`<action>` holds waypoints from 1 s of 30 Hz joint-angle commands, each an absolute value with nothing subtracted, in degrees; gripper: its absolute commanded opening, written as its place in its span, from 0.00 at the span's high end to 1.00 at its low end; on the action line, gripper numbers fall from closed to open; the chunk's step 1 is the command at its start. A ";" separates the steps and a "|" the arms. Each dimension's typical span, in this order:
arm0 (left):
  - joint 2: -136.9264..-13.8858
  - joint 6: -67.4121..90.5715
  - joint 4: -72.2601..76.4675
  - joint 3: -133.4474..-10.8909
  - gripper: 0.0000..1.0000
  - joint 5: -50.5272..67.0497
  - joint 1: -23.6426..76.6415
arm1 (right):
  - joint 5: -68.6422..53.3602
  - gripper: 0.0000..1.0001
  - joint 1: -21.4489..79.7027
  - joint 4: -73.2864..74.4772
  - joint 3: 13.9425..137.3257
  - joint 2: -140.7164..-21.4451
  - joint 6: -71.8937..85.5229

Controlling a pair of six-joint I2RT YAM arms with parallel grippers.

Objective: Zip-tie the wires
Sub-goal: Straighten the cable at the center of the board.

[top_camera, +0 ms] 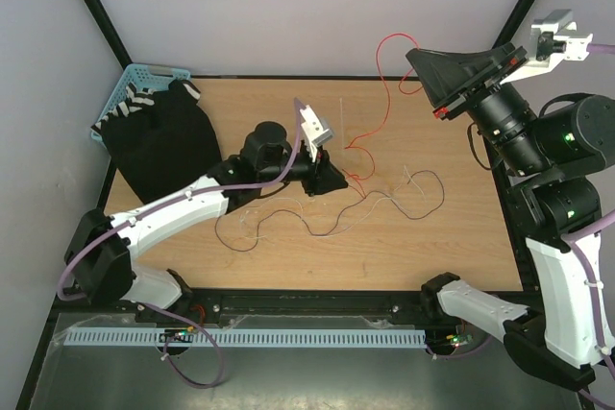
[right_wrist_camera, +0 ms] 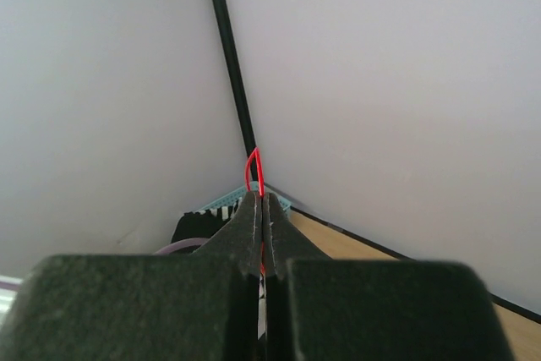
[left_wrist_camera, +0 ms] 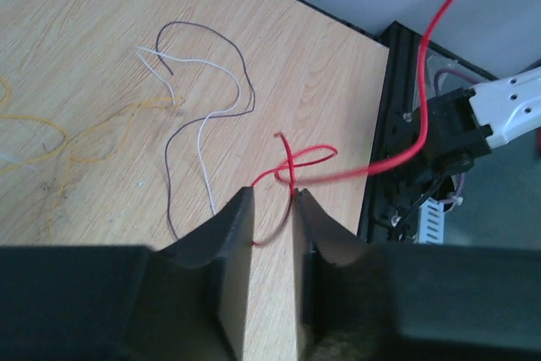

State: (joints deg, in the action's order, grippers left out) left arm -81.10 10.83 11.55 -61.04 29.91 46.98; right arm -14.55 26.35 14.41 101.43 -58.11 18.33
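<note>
The right gripper (right_wrist_camera: 262, 199) is raised over the far right corner of the table (top_camera: 452, 237). Its fingers (right_wrist_camera: 247, 230) are pressed together on the red strand (right_wrist_camera: 255, 153), and a small loop of it stands up from the tips. From there the strand hangs in slack curves above the wood, and it ends in a little knot-like loop right at the tips of the left gripper (left_wrist_camera: 273, 196).

That gripper sits well above the table, near its middle. Its fingers (left_wrist_camera: 224, 243) stand apart with a narrow strip of wood showing between them, and the red strand crosses this gap, close to the right finger.

The rest of the wires (top_camera: 327, 213) lie loose on the table just near of and beside the left gripper. A dark brown strand (left_wrist_camera: 241, 65) makes wide bends, a white strand (left_wrist_camera: 203, 137) runs alongside it, and an orange-yellow strand (left_wrist_camera: 93, 137) lies kinked further back. All are hair-thin and curly.

The fingers are matte black wedges tapering to blunt tips. The table is pale wood with fine grain, edged in black rail. At the far left a blue mesh basket (top_camera: 144, 74) sits behind a soft black cloth (top_camera: 163, 141).
</note>
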 commanded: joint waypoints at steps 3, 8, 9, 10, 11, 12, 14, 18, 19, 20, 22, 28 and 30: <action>-76.77 10.31 13.46 -56.48 0.93 28.66 47.21 | -10.16 0.98 26.68 13.34 100.63 -56.98 17.23; -76.02 10.25 13.45 -55.70 0.98 28.20 47.20 | -10.73 0.98 26.63 13.27 100.81 -57.19 17.91; -75.99 10.26 13.51 -55.79 1.00 28.28 47.20 | -10.80 0.98 26.64 13.27 100.79 -57.19 17.99; -75.88 10.21 13.46 -55.87 1.00 28.37 47.20 | -10.81 0.98 26.65 13.32 100.69 -57.22 18.09; -75.90 10.20 13.45 -55.90 1.00 28.49 47.20 | -10.81 0.98 26.64 13.28 100.64 -57.36 18.14; -75.78 10.14 13.43 -55.83 1.00 28.40 47.24 | -10.54 0.98 26.64 13.29 100.44 -57.34 18.07; -75.27 10.80 13.38 -55.10 1.00 27.58 47.14 | -9.03 0.98 26.63 13.45 99.70 -57.36 17.61; -70.77 15.99 13.33 -50.69 1.00 25.66 44.00 | -0.63 0.98 26.64 16.54 98.10 -58.32 13.96; -68.75 17.29 13.18 -48.86 1.00 25.27 42.70 | 3.23 0.98 26.65 17.87 97.67 -58.73 12.47; -66.58 18.74 12.88 -46.82 1.00 24.66 41.13 | 7.53 0.98 26.64 19.11 97.02 -59.33 10.81; -61.14 21.34 11.62 -42.65 1.00 23.86 37.17 | 17.73 0.98 26.63 21.34 95.76 -60.62 7.39; -42.91 26.33 -0.55 -34.89 1.00 22.36 22.00 | 32.67 0.98 21.25 23.58 89.44 -62.69 3.77; -38.65 26.46 -6.09 -34.93 1.00 21.37 17.98 | 29.98 0.99 16.56 23.87 86.81 -62.56 5.66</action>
State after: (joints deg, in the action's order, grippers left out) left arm -45.74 23.49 3.62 -35.46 22.94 23.59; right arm 23.40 22.74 20.99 90.37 -62.92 6.31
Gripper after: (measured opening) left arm 0.004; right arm 0.021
